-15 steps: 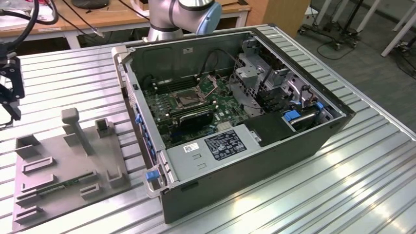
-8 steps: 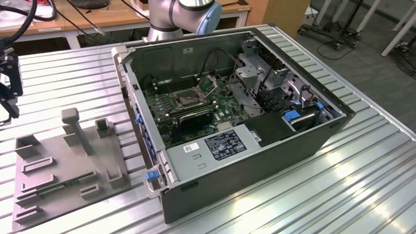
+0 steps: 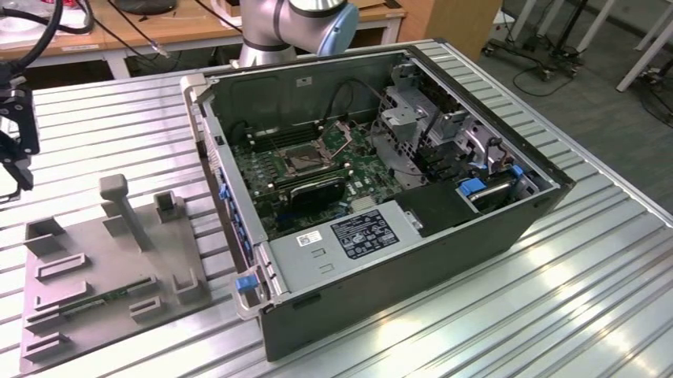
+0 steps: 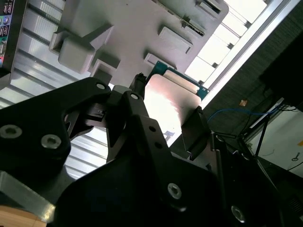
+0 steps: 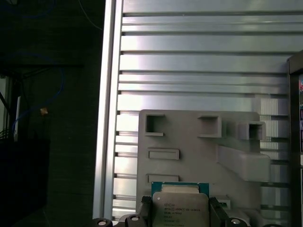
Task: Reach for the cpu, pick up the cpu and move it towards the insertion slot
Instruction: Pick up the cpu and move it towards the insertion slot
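The cpu, a silvery square chip with a green rim, sits between the two black fingers of my gripper, which is shut on it. The second wrist view shows the same grip, with the cpu clamped on two opposite edges by my gripper. It hangs above the grey tray. In the exterior view my gripper is at the far left edge, above and left of the tray. The insertion slot, a metal-framed square socket, lies on the motherboard inside the open computer case, well to the exterior view's right.
The open computer case stands on the ribbed metal table, its walls rising around the motherboard. Upright grey posts stick up from the tray. Drive cages and cables crowd the case's right side. The table edge runs close beside the tray.
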You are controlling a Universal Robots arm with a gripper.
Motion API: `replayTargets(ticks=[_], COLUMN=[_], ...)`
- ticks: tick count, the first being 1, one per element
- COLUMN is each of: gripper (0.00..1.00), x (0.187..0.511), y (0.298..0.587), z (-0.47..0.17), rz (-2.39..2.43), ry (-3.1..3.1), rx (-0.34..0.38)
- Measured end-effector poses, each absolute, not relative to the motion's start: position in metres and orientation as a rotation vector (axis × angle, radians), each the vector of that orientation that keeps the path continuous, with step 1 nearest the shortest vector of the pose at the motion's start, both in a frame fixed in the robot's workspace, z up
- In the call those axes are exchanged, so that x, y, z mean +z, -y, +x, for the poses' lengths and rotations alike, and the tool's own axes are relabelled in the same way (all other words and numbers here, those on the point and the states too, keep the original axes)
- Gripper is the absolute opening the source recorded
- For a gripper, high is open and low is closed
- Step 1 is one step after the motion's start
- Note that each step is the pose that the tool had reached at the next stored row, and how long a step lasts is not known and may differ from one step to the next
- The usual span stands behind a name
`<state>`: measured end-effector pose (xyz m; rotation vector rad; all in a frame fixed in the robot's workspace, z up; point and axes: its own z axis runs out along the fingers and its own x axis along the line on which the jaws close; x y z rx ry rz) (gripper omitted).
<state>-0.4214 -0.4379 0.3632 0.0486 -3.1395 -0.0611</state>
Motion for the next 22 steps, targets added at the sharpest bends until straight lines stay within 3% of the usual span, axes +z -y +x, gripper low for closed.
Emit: replayTargets(ticks=[22], gripper=[0.55], x=[0.363], y=[0.438], z=[-0.410], rz=[0.049], ry=[3.139], rx=[-0.061])
